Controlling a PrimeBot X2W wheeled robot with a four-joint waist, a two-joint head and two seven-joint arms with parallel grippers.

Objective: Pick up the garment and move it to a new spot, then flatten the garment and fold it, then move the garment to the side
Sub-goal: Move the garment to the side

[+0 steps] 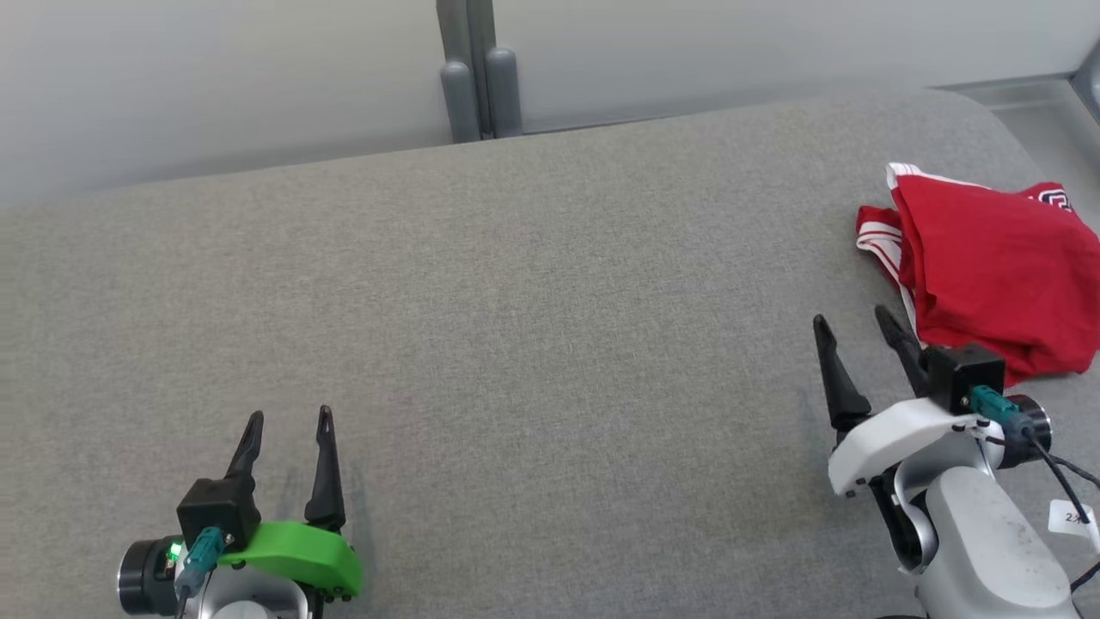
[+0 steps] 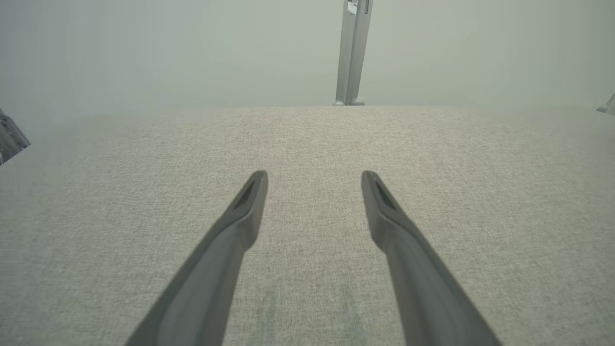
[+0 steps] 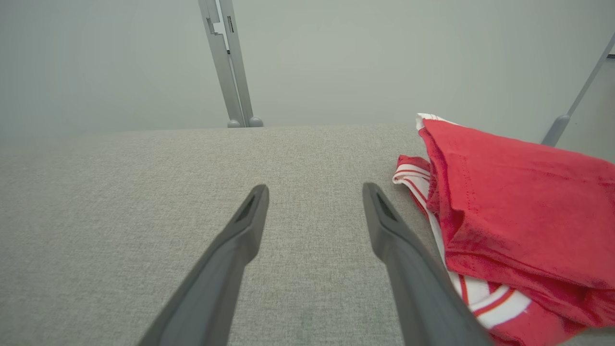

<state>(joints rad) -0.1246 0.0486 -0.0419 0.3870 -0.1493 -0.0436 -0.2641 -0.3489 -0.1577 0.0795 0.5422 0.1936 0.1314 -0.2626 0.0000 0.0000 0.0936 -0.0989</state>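
Heads up, your red garment (image 1: 988, 266) sits bunched at the right edge of the table (image 1: 516, 301), just beside the right gripper (image 1: 852, 315) (it and the left gripper (image 1: 290, 414) are both spread wide, empty), so a shallow pinch could snag one layer or shove it off.

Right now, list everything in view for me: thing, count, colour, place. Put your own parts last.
garment: one, red with white stripes, bunched at the right end of the padded surface
padded surface: one, grey fabric, stretching across the foreground
post: one, grey, upright at the surface's far edge, near the middle
wall: one, pale grey, behind the surface
left gripper: one, dark fingers on a green mount, lower left, open over bare fabric
right gripper: one, dark fingers on a white mount, lower right, open, beside the garment
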